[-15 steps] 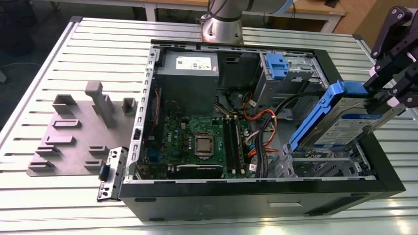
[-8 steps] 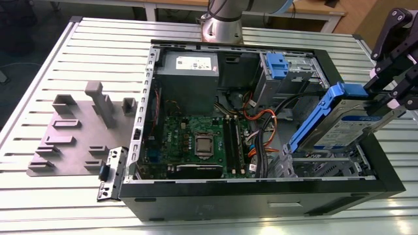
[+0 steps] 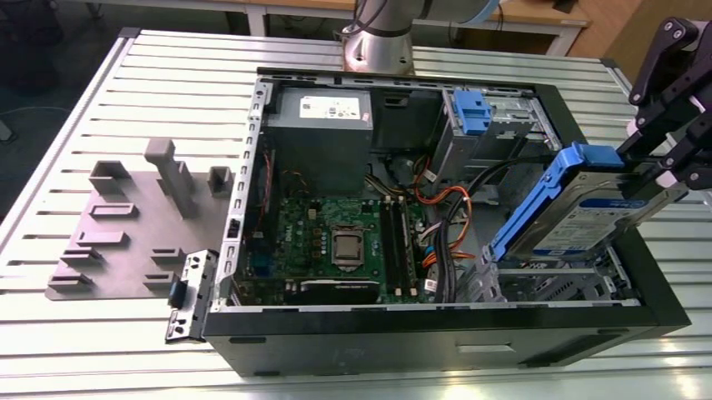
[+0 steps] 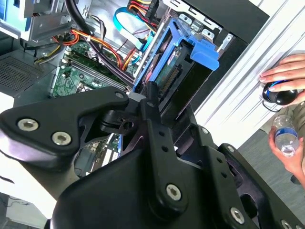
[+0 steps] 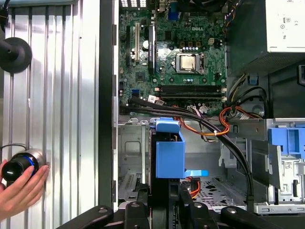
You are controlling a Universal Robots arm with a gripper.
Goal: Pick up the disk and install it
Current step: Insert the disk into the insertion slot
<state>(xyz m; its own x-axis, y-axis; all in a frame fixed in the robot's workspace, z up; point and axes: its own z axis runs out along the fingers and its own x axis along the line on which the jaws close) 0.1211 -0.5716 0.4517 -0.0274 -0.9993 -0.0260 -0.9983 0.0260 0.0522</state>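
The disk (image 3: 589, 218), a silver-grey drive with a white-and-blue label in a blue carrier, hangs tilted over the case's front corner at the exterior view's right. My gripper (image 3: 654, 171) is shut on its upper end beside the blue end tab (image 3: 595, 157). Its lower end points down toward the open metal bay (image 3: 556, 279) in the case. In the second wrist view the black fingers (image 4: 151, 107) clamp the disk (image 4: 169, 71) edge-on. The first wrist view looks along the blue carrier (image 5: 169, 152) from the gripper (image 5: 164, 202) toward the motherboard.
The open black computer case (image 3: 445, 333) holds a green motherboard (image 3: 333, 242), a grey power-supply box (image 3: 323, 125), a blue-latched drive cage (image 3: 473, 112) and orange and black cables (image 3: 445, 208). A grey fixture plate (image 3: 133, 225) lies at the exterior view's left. A person's hand (image 5: 21, 186) rests on the table.
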